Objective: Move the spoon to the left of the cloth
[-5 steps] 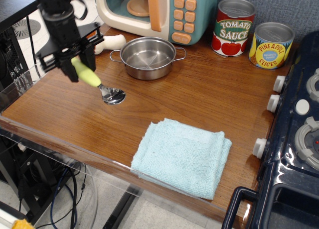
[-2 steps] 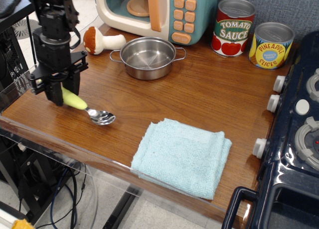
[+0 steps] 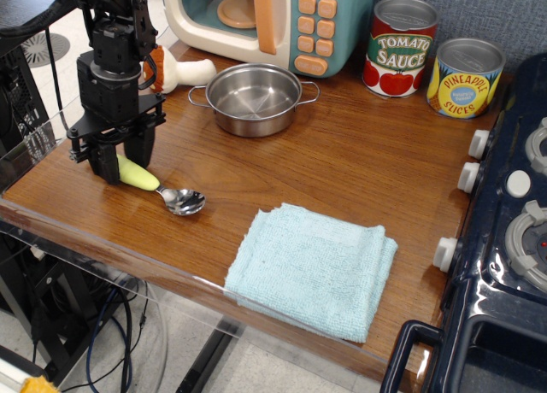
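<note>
The desk (image 3: 359,167) is a brown wooden top with a toy stove along its right edge and a toy microwave (image 3: 269,21) at the back, so the open working room lies toward the front and left. The cloth (image 3: 312,269) lies flat and folded near the front edge, a little right of the middle; it serves as the landmark, and the bare wood between it and the left edge is the place the task names.

A steel pot (image 3: 254,98) stands toward the back, with two cans (image 3: 432,60) in the back right corner, all well apart from the working spot and not in the way.

The hand (image 3: 118,167) hangs low over the front left part of the desk, its two fingers straddling the handle of the spoon (image 3: 162,188). Whether they pinch the handle or stand just off it cannot be told from this view. The spoon lies with its yellow-green handle under the hand and its silver bowl pointing toward the cloth, the bowl appearing to rest on the wood. It sits clearly left of the cloth and apart from it, near the front left corner.

Judging by this, the placing looks nearly done: the low, nearly flat hold suits setting the spoon down gently without it rolling, and what seems left is letting go and lifting clear.
</note>
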You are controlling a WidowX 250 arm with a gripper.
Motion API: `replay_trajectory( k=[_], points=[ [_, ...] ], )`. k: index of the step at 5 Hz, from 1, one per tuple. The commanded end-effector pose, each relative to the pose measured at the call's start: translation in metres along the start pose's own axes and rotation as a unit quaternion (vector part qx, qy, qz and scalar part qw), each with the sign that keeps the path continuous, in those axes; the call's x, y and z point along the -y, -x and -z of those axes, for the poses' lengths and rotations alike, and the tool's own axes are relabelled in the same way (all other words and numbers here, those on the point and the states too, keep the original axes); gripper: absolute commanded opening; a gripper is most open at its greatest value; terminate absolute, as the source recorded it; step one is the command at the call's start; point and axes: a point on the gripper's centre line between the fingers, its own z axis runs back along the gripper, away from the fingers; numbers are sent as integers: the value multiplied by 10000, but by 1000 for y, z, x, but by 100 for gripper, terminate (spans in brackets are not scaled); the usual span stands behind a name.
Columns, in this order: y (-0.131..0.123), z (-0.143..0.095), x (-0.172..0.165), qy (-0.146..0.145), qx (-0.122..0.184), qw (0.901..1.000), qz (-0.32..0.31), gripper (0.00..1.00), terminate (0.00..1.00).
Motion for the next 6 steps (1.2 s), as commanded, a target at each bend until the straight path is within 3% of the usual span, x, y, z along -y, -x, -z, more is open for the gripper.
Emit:
replay_trajectory(
  k=[1,3,6],
  points=[
    [0,-19,-9,231,79,9997,41,100,0],
    [-2,-33,-6,413,134,9990,45,100,0],
    [3,-102,-8,1480,351,9884,31,100,0]
  ],
)
